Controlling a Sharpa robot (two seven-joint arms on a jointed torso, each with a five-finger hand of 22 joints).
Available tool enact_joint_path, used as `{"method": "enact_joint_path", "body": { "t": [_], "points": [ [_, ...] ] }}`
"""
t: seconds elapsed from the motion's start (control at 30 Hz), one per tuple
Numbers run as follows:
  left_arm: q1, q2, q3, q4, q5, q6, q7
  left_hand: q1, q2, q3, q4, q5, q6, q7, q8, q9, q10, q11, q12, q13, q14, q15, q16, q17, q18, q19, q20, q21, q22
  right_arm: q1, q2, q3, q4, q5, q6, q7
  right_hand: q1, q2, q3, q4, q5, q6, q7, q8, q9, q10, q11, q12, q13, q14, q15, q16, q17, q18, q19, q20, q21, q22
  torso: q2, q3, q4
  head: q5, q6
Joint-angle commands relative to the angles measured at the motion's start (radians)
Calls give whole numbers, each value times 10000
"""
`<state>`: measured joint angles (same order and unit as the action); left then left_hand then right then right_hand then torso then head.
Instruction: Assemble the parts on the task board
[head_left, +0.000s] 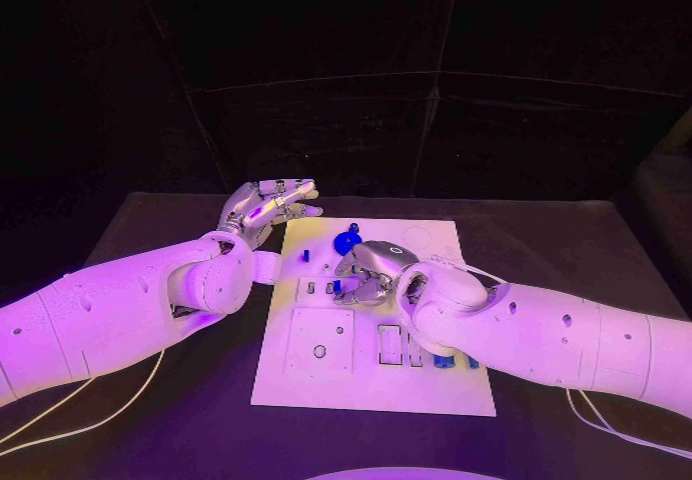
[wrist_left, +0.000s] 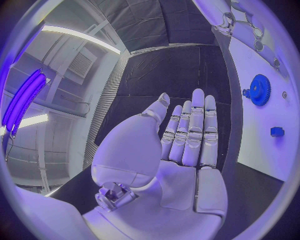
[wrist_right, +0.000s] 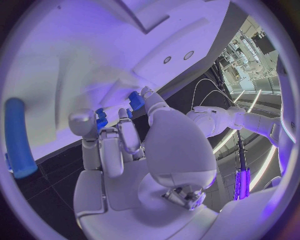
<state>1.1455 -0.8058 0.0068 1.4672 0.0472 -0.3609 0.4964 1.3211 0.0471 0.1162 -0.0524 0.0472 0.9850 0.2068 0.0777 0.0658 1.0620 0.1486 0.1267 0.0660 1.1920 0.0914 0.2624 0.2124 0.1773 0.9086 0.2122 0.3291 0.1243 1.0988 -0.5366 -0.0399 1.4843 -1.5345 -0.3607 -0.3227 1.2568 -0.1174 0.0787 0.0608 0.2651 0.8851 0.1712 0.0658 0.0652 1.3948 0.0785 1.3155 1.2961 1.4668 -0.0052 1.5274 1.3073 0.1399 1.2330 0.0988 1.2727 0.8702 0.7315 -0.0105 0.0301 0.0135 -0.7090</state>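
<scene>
White task board (head_left: 433, 385) sits on the black table (head_left: 577, 240), the plate plain apart from a few dark slots and small round holes. There's the gear (head_left: 346, 241), a deep blue, its rim toothed as the left wrist view shows it (wrist_left: 259, 89). Small blue parts (head_left: 441, 359) line the board's near right side, and one more blue part (wrist_left: 277, 131) lies alone on the white. Silver left hand (head_left: 267, 208) on a white arm, fingers plain metal with darker seams. Silver right hand (head_left: 369, 272) too, white arm behind it, and blue pieces (wrist_right: 135, 99) show at its fingertips against the white board. A long blue bar (wrist_right: 17, 137) shows in the right wrist view.
</scene>
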Motion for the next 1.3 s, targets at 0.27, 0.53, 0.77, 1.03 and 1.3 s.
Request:
{"method": "enact_joint_path", "body": {
  "t": [0.27,0.53,0.77,1.03,1.3],
  "points": [
    [14,-40,7,-68,-719,837,-412,-299,75,198,92,56,871,-331,182,40,1026,-366,-53,14,1418,-430,311,457,95,1071,-414,418,144,-20,-899,20,1050,689,-1745,2334,409,-32,-380,276,138,-44,-29,236,65,-87,15,23,-31,804,88,-15,1520,-95,-74,111,-100,-140,-11,10,-2,70,28],
    [90,-259,10,20,-2616,1720,-2306,-1233,-18,-190,826,62,1298,-798,207,112,2682,-943,317,380,3227,-1100,2874,2418,67,2926,-1129,1592,669,570,-2424,178,2064,3668,-690,4317,1226,342,-198,-156,46,279,-137,525,79,-996,-95,-1019,-1114,426,-21,-744,99,242,-1173,15,-1229,-2176,-34,31,-34,145,113],
    [405,-314,10,-56,-5740,2539,-5097,-1909,-31,-1240,1747,77,1853,-1258,1126,816,3312,-1452,2062,2092,3487,-1453,10856,10630,53,4119,-1692,3358,1718,1432,-3382,223,1774,6238,-48,4626,1380,462,-155,-308,-159,269,-139,558,61,-1239,-103,-1338,-1480,366,-34,-957,-171,314,-1374,2,-1625,-2719,-252,77,-99,160,25],
    [923,-129,9,-77,-8891,3866,-7943,-1979,291,-2295,2533,58,1303,-1627,3334,2655,2931,-1777,7973,7695,3770,-1766,13031,13501,-713,5184,-1935,8450,7993,1889,-3770,230,1038,7056,3,4671,1354,519,-153,-302,-152,285,-141,576,62,-1234,-106,-1350,-1512,369,-38,-985,-199,318,-1363,-3,-1668,-2769,-386,174,-131,245,-113],
    [1246,496,2,-356,-10436,4925,-9739,-2044,354,-3362,3390,15,38,-1772,5297,4732,2540,-1854,10279,9991,3788,-1895,13084,13584,-840,5044,-2006,9397,9190,2004,-3733,231,407,7166,50,4585,1346,530,-158,-307,-122,290,-143,585,61,-1251,-108,-1374,-1545,359,-40,-1021,-253,329,-1386,-5,-1719,-2848,-462,219,-155,275,-194]
  ]
}}
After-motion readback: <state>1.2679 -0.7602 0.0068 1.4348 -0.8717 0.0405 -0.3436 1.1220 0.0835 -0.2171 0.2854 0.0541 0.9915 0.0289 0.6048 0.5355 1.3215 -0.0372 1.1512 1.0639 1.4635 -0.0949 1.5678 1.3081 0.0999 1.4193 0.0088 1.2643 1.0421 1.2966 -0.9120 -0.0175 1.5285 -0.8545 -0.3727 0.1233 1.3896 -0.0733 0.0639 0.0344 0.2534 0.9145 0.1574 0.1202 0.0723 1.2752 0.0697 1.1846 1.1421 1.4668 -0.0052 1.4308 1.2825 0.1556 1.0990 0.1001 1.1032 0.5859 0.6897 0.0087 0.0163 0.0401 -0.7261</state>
